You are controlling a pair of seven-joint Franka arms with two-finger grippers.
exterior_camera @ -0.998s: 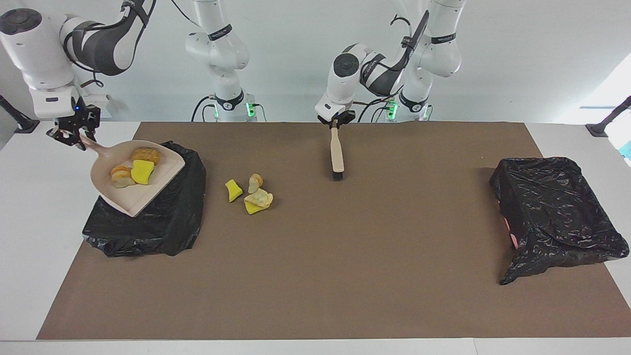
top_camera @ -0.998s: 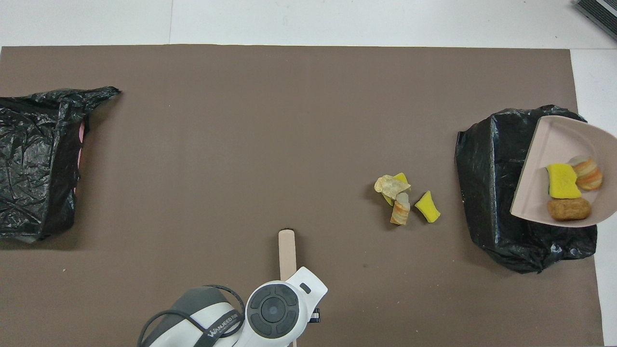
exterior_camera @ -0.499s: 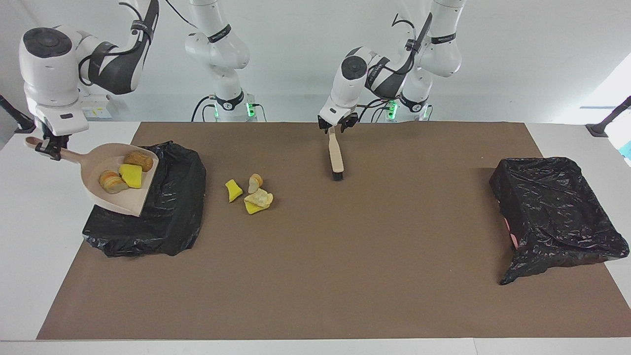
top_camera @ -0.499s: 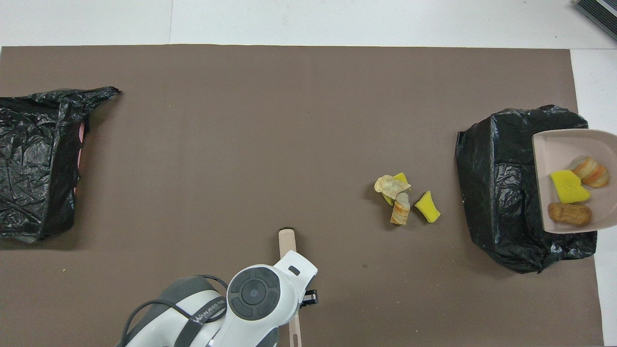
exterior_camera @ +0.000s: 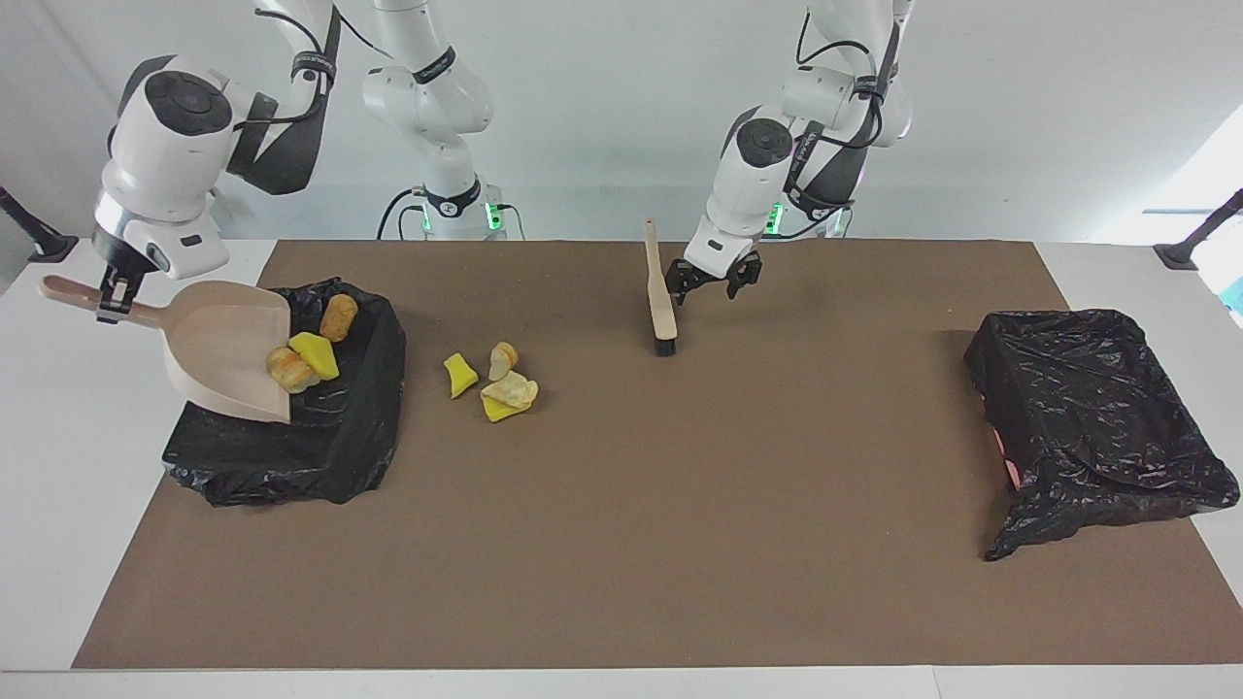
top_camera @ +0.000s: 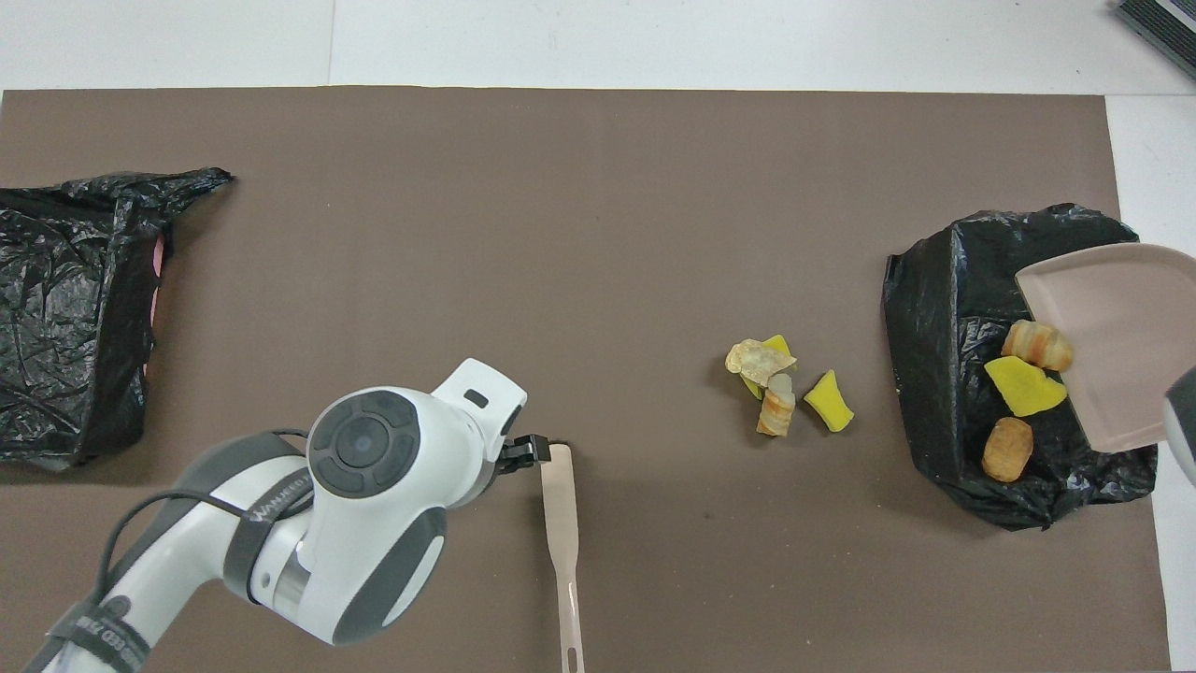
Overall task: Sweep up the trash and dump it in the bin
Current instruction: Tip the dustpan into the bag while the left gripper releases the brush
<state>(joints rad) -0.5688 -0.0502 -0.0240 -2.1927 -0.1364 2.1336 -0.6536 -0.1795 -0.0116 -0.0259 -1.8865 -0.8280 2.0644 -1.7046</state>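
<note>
My right gripper (exterior_camera: 109, 296) is shut on the handle of the beige dustpan (exterior_camera: 228, 345), which tilts steeply over the black-lined bin (exterior_camera: 291, 437) at the right arm's end. Three pieces of trash lie at the pan's lip and in the bin: a brown chunk (exterior_camera: 339, 316), a yellow wedge (exterior_camera: 314, 355) and a striped bread lump (exterior_camera: 285, 368). More trash (exterior_camera: 505, 388) sits loose on the mat beside the bin. The beige brush (exterior_camera: 662, 296) rests on the mat, handle toward the robots. My left gripper (exterior_camera: 717, 279) hangs open just beside it, holding nothing.
A second black-lined bin (exterior_camera: 1097, 417) stands at the left arm's end of the brown mat (exterior_camera: 680, 505). In the overhead view the left arm's wrist (top_camera: 374, 486) covers part of the mat near the brush (top_camera: 561, 505).
The right gripper tipped the dustpan and its three pieces slid off toward the bin. The left gripper opened, let go of the brush and moved aside toward the left arm's end.
</note>
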